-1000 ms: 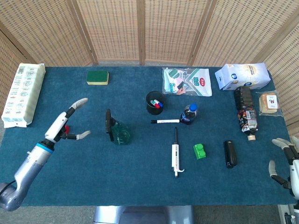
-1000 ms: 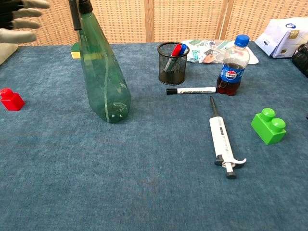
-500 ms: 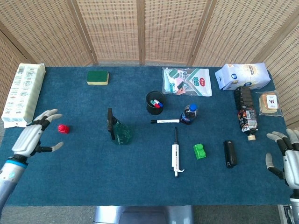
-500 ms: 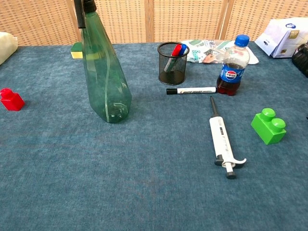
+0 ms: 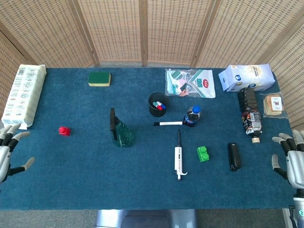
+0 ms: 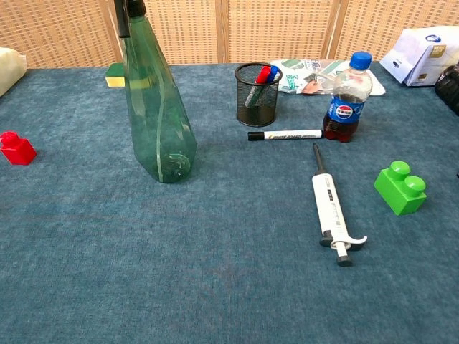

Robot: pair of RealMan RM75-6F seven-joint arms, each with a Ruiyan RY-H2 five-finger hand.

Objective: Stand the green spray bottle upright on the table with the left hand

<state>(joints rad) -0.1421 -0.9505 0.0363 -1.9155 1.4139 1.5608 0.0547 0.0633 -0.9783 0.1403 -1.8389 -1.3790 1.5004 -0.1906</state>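
Well, my left hand (image 5: 6, 151) sits half cut off at the table's edge, fingers spread, empty.
Green spray bottle (image 6: 156, 107) stands upright mid-table, nozzle cropped in chest view; right hand (image 5: 291, 157) spread too, blue cloth (image 5: 95, 171), wicker screens (image 5: 142, 28) behind.

Even, bright, diffuse light fills both views, w/ only faint soft shadows under objects on the blue table cloth (image 5: 85, 180) and no hard glare. Head view is sharp across the frame; the wicker screen (image 5: 142, 28) shows slight bowing toward the edges. Chest view is crisp in the mid-ground, w/ small highlights on the translucent green spray bottle (image 6: 154, 107).
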